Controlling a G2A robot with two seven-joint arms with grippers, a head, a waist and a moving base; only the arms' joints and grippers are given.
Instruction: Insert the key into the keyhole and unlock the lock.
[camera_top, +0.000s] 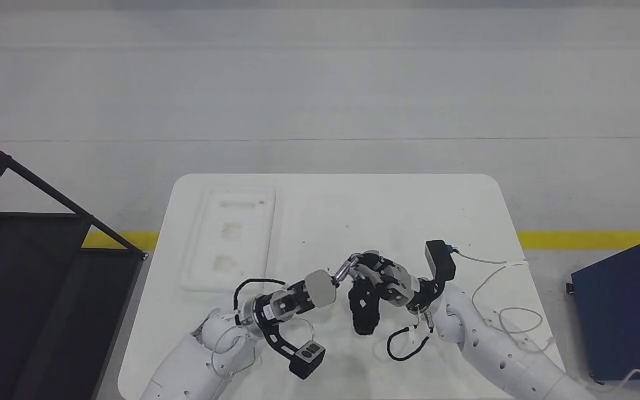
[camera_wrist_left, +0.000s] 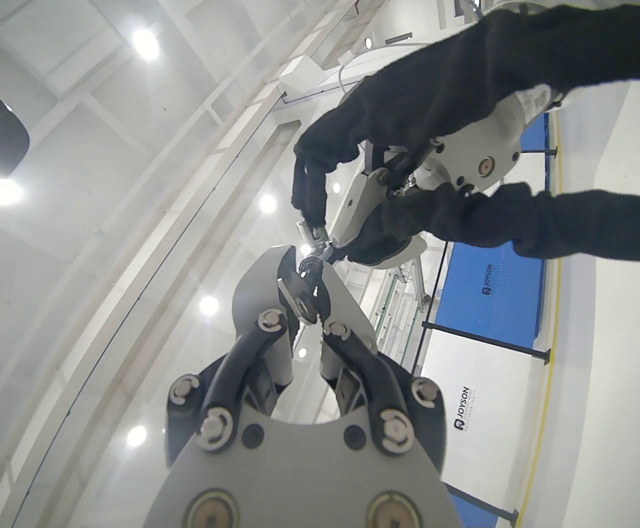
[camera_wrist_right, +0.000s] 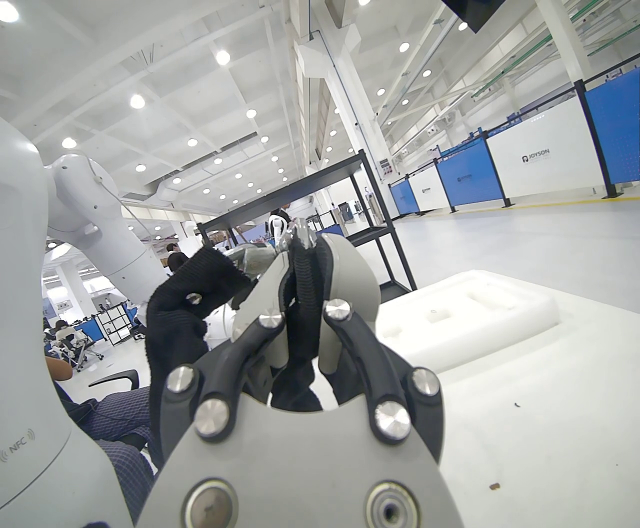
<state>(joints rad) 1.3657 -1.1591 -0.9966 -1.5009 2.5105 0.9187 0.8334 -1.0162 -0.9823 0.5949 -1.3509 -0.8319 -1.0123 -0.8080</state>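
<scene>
Both arms meet above the front middle of the white table (camera_top: 450, 220). My left gripper (camera_wrist_left: 305, 285) is shut on a small metal piece that looks like the key (camera_wrist_left: 306, 296), held up off the table. My right gripper (camera_wrist_right: 300, 240) is shut on the lock in its black fabric sleeve, with the silver lock body at the fingertips (camera_wrist_left: 309, 231). The key's tip touches the lock's end just beyond my left fingertips. In the top view the metal parts (camera_top: 345, 268) bridge the left gripper (camera_top: 328, 280) and the right gripper (camera_top: 360, 272).
A white foam tray (camera_top: 228, 240) with shaped cut-outs lies at the table's left back part. A black cable (camera_top: 405, 345) loops by the right arm. A black metal frame (camera_top: 60, 200) stands off the table's left side.
</scene>
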